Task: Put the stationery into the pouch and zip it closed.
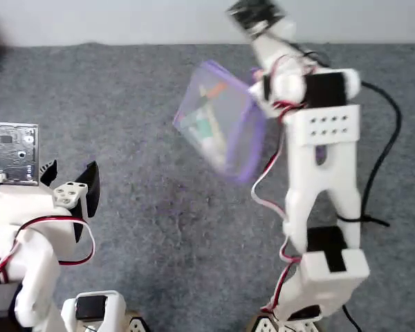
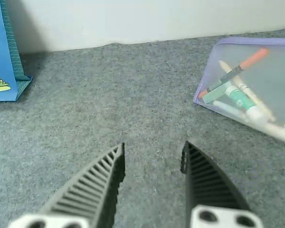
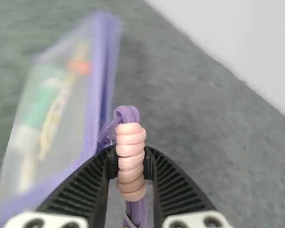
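Pouch [image 1: 221, 128] beside right hand [image 3: 130, 154], pull [image 3: 130, 140] pinched

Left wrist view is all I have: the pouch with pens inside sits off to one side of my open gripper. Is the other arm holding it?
Observer: Yes. The right gripper is shut on the pink beaded zipper pull, which is tied to a purple loop at the edge of the pouch.
Operator: Where is that arm relative to the pouch?
Observer: In the high view the right arm stretches along the table's right side, and the pouch is just to the left of its gripper.
Operator: And my own gripper?
Observer: The left gripper is near the table's left edge, well apart from the pouch, with bare gray carpet between them.
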You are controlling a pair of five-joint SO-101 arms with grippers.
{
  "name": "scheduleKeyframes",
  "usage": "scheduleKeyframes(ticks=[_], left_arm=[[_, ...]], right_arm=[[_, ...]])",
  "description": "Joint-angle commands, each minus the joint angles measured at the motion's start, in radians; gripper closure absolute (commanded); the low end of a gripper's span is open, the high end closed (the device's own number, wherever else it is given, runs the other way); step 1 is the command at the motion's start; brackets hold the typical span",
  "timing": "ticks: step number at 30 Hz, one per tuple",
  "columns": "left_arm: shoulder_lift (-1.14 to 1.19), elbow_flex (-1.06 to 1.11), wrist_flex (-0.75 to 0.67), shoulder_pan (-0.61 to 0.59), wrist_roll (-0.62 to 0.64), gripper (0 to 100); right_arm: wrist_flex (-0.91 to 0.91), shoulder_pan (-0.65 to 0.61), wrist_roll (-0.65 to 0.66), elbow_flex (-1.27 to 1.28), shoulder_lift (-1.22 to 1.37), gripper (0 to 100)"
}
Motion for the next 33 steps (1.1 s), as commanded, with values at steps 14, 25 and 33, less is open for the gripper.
scheduleKeyframes(ticks=[14,25,33], left_arm=[[-0.005,-0.038,0.003,-0.005,0.009,82],[-0.005,-0.035,0.002,-0.005,0.009,82],[-0.005,-0.039,0.002,-0.005,0.009,82]], right_arm=[[0.050,-0.401,0.003,-0.049,-0.180,99.1],[0.094,-0.176,0.012,-0.044,-0.130,99.1],[-0.193,-0.050,0.032,-0.051,0.051,99.1]])
